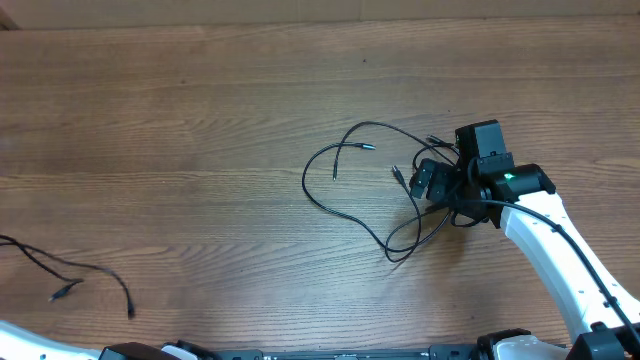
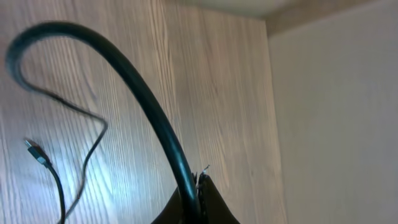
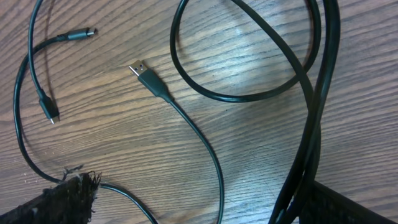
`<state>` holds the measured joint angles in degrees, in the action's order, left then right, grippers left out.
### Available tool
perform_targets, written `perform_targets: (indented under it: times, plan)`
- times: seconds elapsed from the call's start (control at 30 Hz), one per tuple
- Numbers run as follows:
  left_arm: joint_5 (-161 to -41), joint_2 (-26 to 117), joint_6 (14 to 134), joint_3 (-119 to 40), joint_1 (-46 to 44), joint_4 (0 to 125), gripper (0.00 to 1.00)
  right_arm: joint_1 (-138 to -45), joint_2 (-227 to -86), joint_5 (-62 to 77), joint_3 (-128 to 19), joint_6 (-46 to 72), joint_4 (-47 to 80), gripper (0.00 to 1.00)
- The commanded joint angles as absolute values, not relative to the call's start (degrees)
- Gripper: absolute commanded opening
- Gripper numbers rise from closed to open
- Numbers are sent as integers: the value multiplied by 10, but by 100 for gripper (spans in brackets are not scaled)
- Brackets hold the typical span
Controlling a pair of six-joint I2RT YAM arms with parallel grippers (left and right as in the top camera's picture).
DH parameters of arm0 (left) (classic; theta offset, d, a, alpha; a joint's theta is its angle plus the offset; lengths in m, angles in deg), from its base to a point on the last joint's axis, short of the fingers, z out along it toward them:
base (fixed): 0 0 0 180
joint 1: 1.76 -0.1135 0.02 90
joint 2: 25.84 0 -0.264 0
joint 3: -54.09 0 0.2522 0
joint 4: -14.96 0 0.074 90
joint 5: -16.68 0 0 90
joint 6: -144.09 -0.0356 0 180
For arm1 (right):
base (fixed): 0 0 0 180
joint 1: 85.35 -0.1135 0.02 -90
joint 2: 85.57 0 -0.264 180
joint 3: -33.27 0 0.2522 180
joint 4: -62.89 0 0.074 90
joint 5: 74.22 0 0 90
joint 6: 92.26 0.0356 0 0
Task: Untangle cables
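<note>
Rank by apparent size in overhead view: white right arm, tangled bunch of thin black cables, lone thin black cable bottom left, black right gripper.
1-2. white right arm and tangled bunch of thin black cables: similar spread, tie.
3. black right gripper.
4. lone thin black cable, cut by frame edge.

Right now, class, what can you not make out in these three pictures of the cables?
Overhead: the right gripper covers where the tangled cables cross.
Overhead: the lone cable runs off the left edge.
Left wrist: left gripper cut off below; open or shut unclear.
</note>
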<state>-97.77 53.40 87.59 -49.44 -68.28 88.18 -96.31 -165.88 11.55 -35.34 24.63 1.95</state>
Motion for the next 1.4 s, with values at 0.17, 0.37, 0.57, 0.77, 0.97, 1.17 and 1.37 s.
perform_targets:
  times: [0.17,0.37,0.57,0.77,0.97,1.17,1.37]
  plan:
    - [-857,537,985,-507,-684,758,4,-963,-1660,116,-356,245,23,100]
    - [-901,601,988,-507,-672,684,4,-963,-1660,116,-356,245,23,100]
    - [-880,677,989,-507,-628,786,4,-963,-1660,116,-356,245,23,100]
    - [-834,791,1011,-503,-602,865,4,-963,-1660,116,-356,245,23,100]
    - [-819,896,1021,-503,-603,896,29,-963,-1660,116,-356,245,23,100]
    - [-819,909,1046,-506,-604,931,100,-963,-1660,116,-356,245,23,100]
    - [-901,848,1039,-506,-604,942,100,-963,-1660,116,-356,245,23,100]
